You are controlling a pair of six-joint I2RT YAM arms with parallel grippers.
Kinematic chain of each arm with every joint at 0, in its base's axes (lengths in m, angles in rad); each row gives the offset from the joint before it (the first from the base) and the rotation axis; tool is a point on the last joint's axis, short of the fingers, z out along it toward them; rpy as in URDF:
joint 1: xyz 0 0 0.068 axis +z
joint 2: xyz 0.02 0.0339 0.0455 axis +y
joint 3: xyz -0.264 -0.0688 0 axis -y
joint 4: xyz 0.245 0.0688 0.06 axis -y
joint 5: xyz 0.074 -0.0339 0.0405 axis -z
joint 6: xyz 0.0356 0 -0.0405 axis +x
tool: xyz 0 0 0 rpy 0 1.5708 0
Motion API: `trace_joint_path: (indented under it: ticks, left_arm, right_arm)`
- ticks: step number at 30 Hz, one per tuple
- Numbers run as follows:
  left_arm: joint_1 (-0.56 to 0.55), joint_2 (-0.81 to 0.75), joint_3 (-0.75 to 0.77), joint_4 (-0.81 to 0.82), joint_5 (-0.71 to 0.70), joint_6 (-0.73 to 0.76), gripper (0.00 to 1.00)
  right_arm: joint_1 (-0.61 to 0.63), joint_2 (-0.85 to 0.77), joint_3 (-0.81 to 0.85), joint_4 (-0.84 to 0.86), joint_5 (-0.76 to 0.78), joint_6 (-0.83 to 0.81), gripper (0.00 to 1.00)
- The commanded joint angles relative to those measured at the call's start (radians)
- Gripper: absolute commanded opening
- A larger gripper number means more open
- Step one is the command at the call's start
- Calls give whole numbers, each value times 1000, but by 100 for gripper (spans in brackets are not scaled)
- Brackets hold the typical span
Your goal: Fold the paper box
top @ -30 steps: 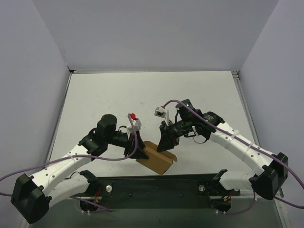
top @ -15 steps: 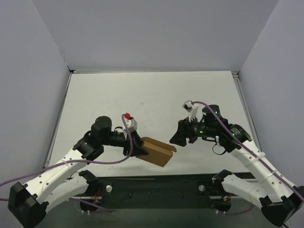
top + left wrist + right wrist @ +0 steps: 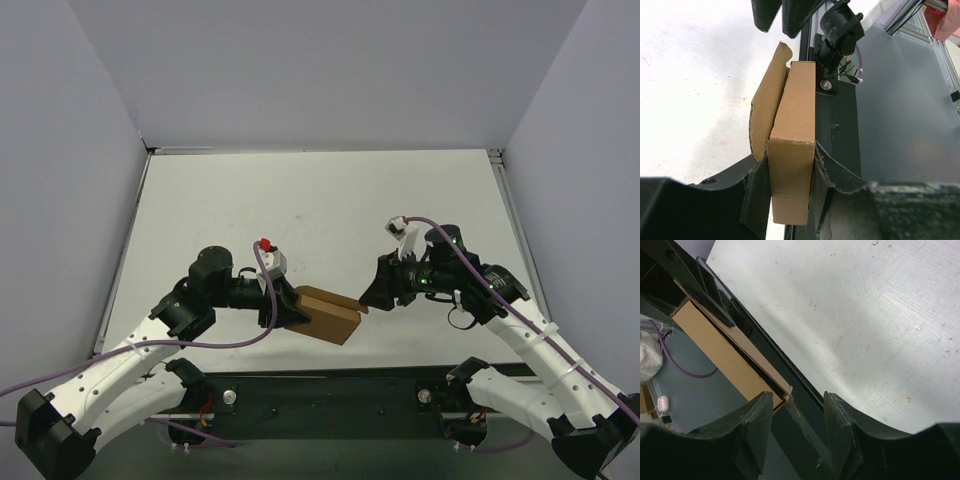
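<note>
- As the left claw [image 3: 287, 308] bites down on the near end of the paper box [image 3: 330, 318], you can see it plainly: both jaws are clamped on the brown cardboard, one on each broad side.
- Over on the other side, the right claw [image 3: 368, 297] is at the box's far end with its jaws apart. A cardboard corner pokes into the gap, nothing pinched.
- The box is held up between the two arms, above the desk [image 3: 300, 200]. It isn't resting on the surface but is held well clear of it.
- It's already a compact rectangular body, but one long flap [image 3: 765, 105] stands loose along its side, bowed away from the wall.
- My read: we're late in the fold, at the closing step, with that flap left to go.
- The next move, I'd say, needs the right claw to catch or push the flap edge and press it flat while the left holds firm. Thin card like that could crease or spring back.
- The desk is pale, scuffed and lightly speckled, with nothing on it that I can see.
- Plain grey walls [image 3: 330, 70] box in three sides, and purple cables [image 3: 240, 340] trail along both arms.
</note>
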State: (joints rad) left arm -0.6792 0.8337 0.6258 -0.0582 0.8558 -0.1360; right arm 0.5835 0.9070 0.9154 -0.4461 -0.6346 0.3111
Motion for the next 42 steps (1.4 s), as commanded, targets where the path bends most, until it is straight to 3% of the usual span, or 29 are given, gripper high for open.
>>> trace_joint_path:
  ticks: [1, 10, 21, 30, 42]
  left_arm:
    - [-2, -13, 6, -2, -15, 21, 35]
    - [-2, -13, 5, 1, -17, 21, 35]
    - [-5, -16, 3, -2, -24, 35, 35]
    - [-135, -61, 18, -112, -319, 125, 34]
    - [-161, -73, 25, -134, -460, 121, 34]
  right_arm:
    - [32, 6, -16, -14, -31, 13, 44]
    - [67, 30, -12, -16, -10, 0, 28]
    - [67, 58, 17, -40, 29, 25, 0]
    - [91, 121, 97, -45, 140, 206, 0]
    - [229, 176, 112, 41, 338, 401, 0]
